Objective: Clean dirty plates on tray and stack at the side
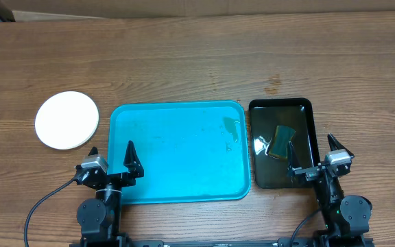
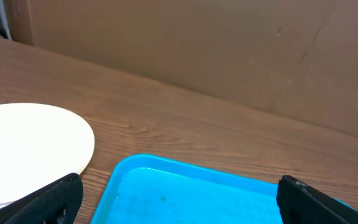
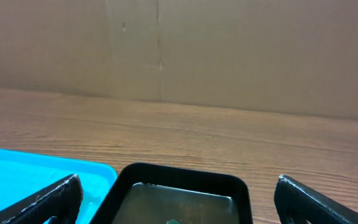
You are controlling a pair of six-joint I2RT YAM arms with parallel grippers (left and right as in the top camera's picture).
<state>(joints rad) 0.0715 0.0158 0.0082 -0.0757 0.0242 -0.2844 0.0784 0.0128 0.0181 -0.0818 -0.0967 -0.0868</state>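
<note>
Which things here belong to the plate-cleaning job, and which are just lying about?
Job: plates; turquoise tray; probably the sponge in the black tray.
Lying about: cardboard backdrop; dark stain on the wood.

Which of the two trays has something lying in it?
The smaller black tray, on the right: a green sponge-like block lies in it. The big turquoise tray has only wet marks.

Brown wood-grain tabletop [image 1: 197, 62], cardboard wall [image 2: 229, 50] behind
</note>
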